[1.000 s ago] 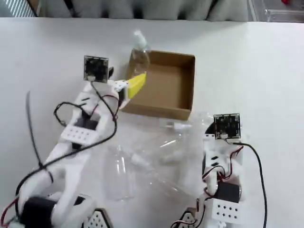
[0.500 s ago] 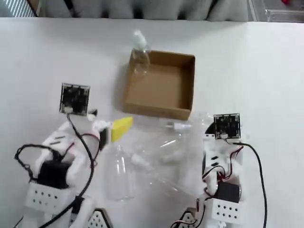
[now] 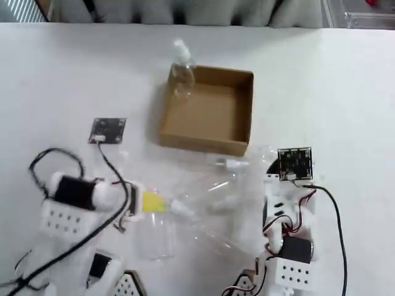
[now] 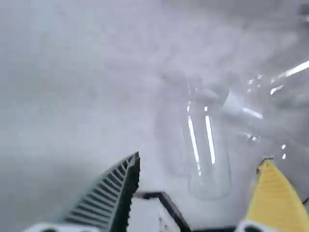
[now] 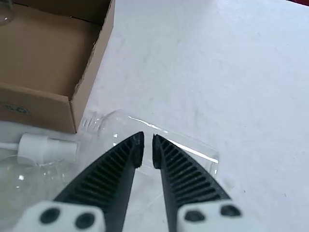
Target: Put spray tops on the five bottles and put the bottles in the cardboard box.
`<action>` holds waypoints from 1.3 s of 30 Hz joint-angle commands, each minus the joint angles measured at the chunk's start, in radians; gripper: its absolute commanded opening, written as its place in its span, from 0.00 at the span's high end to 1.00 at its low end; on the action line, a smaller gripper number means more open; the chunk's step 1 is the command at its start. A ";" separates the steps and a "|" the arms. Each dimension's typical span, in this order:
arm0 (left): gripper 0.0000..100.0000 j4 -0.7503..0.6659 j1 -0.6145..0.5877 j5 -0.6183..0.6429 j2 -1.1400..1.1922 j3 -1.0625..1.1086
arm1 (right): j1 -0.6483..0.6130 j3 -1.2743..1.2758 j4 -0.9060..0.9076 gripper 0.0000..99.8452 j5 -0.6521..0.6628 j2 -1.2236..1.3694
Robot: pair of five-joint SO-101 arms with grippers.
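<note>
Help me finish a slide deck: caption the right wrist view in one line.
Right hand poised over a clear bottle lying on the table beside the cardboard box.

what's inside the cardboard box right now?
One clear bottle with a white spray top stands in the far left corner of the cardboard box. The rest of the visible floor is bare cardboard. The near wall hides a strip of floor behind it.

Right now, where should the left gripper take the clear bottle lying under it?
Probably mid-body, from above: the clear bottle lies on its side, its straight wall lined up between the left gripper's open fingers; other bottles crowd its far end.
</note>
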 commanded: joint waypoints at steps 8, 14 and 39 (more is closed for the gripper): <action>0.65 -0.170 0.173 0.302 0.341 -0.049 | 0.008 0.009 0.010 0.98 0.000 0.005; 0.65 -0.226 0.165 0.302 0.455 -0.014 | 0.028 0.009 0.010 0.98 0.000 0.005; 0.94 -0.635 0.174 0.295 0.526 0.226 | 0.028 0.009 0.005 0.98 0.000 0.005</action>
